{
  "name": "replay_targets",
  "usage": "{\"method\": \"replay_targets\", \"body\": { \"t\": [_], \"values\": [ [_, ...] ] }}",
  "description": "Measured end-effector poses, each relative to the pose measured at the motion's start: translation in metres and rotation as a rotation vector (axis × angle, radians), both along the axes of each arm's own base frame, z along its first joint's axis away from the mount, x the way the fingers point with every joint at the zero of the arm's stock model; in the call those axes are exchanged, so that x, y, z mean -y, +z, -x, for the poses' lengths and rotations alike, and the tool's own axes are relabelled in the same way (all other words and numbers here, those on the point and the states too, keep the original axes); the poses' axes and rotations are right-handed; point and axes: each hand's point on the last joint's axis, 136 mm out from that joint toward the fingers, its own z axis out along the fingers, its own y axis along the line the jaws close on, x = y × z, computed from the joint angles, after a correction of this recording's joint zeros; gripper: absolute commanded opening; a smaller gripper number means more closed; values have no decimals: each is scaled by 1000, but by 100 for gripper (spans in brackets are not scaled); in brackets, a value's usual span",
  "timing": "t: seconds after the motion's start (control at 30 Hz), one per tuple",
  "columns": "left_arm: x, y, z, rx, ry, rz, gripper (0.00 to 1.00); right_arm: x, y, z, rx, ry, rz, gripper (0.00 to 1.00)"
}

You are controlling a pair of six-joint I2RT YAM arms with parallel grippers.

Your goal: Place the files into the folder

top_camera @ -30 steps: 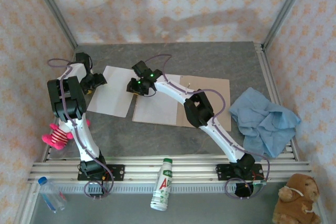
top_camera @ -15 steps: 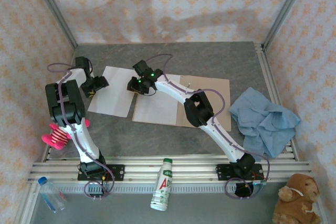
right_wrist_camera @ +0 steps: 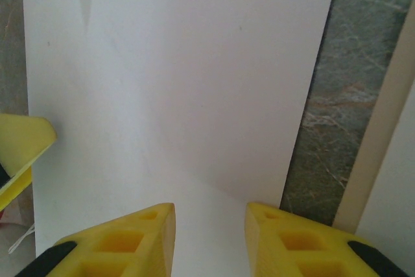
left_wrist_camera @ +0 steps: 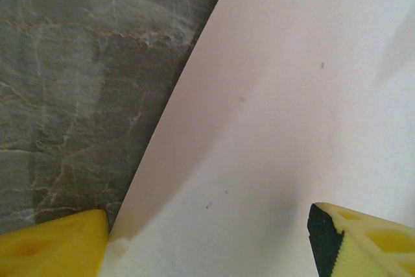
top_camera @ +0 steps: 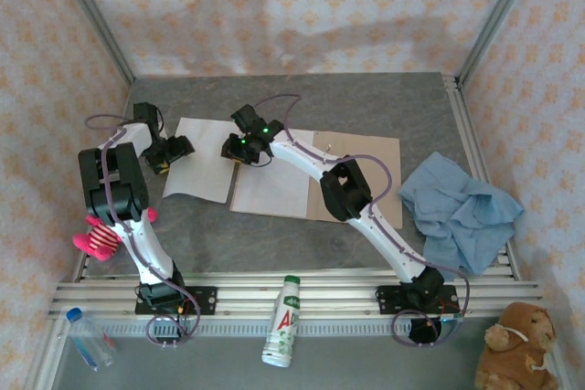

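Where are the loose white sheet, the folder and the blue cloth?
Loose white sheet (top_camera: 206, 173): top external view, lower middle.
Folder (top_camera: 367, 145): top external view, bare cardboard at right.
Blue cloth (top_camera: 462, 207): top external view, centre.

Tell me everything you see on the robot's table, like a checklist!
Surface: grey stone-look table.
Job's things: loose white sheet on the table, left of the open tan folder; second sheet lying on the folder.
Clutter: blue cloth, pink toy, drink bottle, water bottle, brown plush.
Grippers: left gripper open at the loose sheet's left edge; right gripper open over its right side.
Cables: purple cables along both arms.
Surroundings: patterned walls, metal rails.
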Motion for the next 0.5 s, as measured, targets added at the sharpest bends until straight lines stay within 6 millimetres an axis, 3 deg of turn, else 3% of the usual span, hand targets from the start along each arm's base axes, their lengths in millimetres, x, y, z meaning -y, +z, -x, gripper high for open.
{"method": "replay_targets", "body": {
  "t": [0.2,0.33,0.5],
  "values": [
    [5,2,2,6,-1,19,85,0,0,0,0,0,0,34],
    [21,3,11,-14,-22,67,84,0,0,0,-2,-3,-1,34],
    [36,2,18,-44,-39,97,76,-1,1,0,-7,-6,-6,34]
  ]
}}
